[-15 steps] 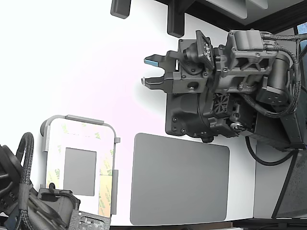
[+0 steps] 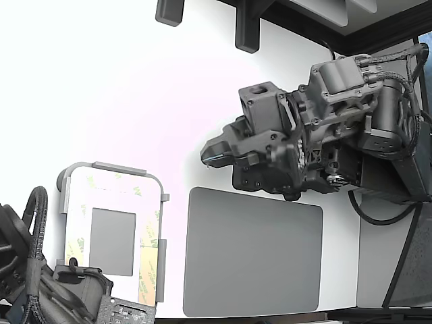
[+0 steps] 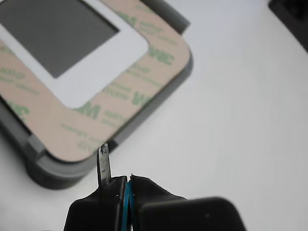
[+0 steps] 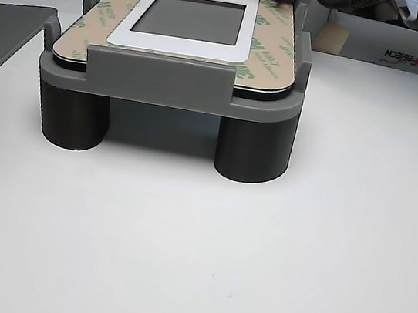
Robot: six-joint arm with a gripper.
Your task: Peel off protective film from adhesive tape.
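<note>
The white grey-centred plate [image 2: 112, 202] lies in a grey holder [image 2: 65, 196] at the exterior view's lower left. The tan-yellow protective film [image 2: 148, 260] with green logos runs along the plate's long edge on the exterior view's right. The adhesive tape is hidden beneath it. My gripper [image 2: 208, 156] is shut and empty above the bare table, well apart from the plate. In the wrist view the shut gripper [image 3: 129, 182] points near a plate corner covered by logo-printed liner [image 3: 120, 110]. A thin metal tip [image 3: 103, 163] stands beside the fingers.
A large grey mat [image 2: 253, 253] lies beside the holder on the exterior view's right. A second dark arm with cables [image 2: 40, 290] sits at the plate's near end. In the other view the holder [image 4: 173, 81] stands on round legs, with a box [image 4: 387, 49] of used strips behind it.
My gripper has gone from open to shut. The wrist has rotated and the fingertips have dropped lower in the exterior view. The plate and second arm have not moved.
</note>
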